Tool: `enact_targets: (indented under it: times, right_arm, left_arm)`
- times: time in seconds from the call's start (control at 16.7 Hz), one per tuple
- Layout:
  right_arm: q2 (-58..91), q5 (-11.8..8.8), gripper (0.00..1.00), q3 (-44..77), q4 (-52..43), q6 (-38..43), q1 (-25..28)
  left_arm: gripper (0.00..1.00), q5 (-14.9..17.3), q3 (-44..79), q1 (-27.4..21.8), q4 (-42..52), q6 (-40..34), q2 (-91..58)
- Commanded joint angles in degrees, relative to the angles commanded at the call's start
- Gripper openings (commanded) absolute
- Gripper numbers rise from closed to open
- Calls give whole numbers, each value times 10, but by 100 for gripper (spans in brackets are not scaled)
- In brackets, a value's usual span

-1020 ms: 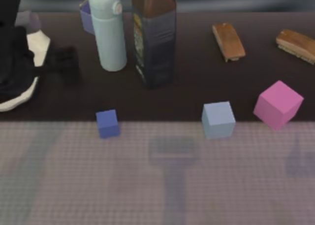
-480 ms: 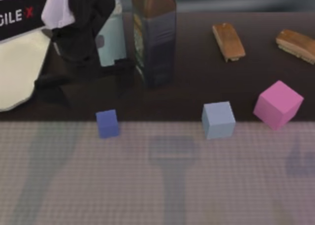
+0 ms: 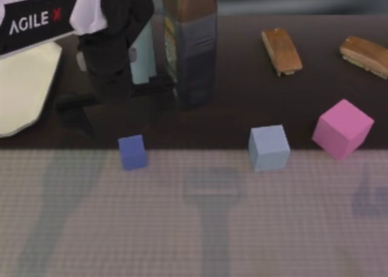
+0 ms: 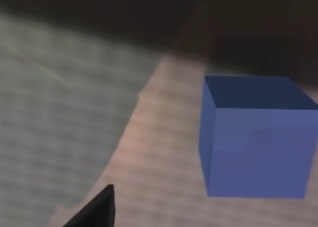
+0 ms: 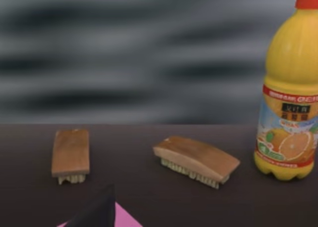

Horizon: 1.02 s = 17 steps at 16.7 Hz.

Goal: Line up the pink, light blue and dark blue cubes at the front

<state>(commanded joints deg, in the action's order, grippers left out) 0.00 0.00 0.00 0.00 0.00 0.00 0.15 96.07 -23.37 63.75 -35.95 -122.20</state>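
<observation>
Three cubes sit along the seam where the dark brown surface meets the pale grid-textured front (image 3: 194,228). The small dark blue cube (image 3: 132,151) is at the left, the light blue cube (image 3: 268,147) right of centre, and the big pink cube (image 3: 342,128) at the far right, turned at an angle. My left gripper (image 3: 115,98) hangs open just behind the dark blue cube (image 4: 256,137) without touching it. My right gripper (image 5: 141,222) is out of the top view. It is open, and one dark fingertip (image 5: 99,209) shows over a corner of the pink cube (image 5: 124,218).
Behind the cubes stand a tall dark brown bottle (image 3: 190,46) and a pale blue bottle (image 3: 144,62), half hidden by my left arm. Two wooden brushes (image 3: 281,51) (image 3: 364,56) lie at the back right. An orange juice bottle (image 5: 288,93) stands past them.
My left arm has swung in from the far left edge toward the right and now hangs behind the dark blue cube, covering the pale blue bottle. The cubes have not moved.
</observation>
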Motion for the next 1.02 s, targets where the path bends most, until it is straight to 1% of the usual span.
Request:
enact_targets:
  times: [0.18,0.54,0.84,1.02]
  right_arm:
    - [0,0,100,0,0,0,0]
    - [0,0,100,0,0,0,0]
    - [0,0,100,0,0,0,0]
    - [0,0,100,0,0,0,0]
  left_arm:
    - [100,0,-16,-1,-23,2,-10]
    - [100,1,-90,-2,-158,1,-66]
    - [100,1,-97,-2,-170,1,-74]
    - [77,1,-97,-2,-170,1,-74]
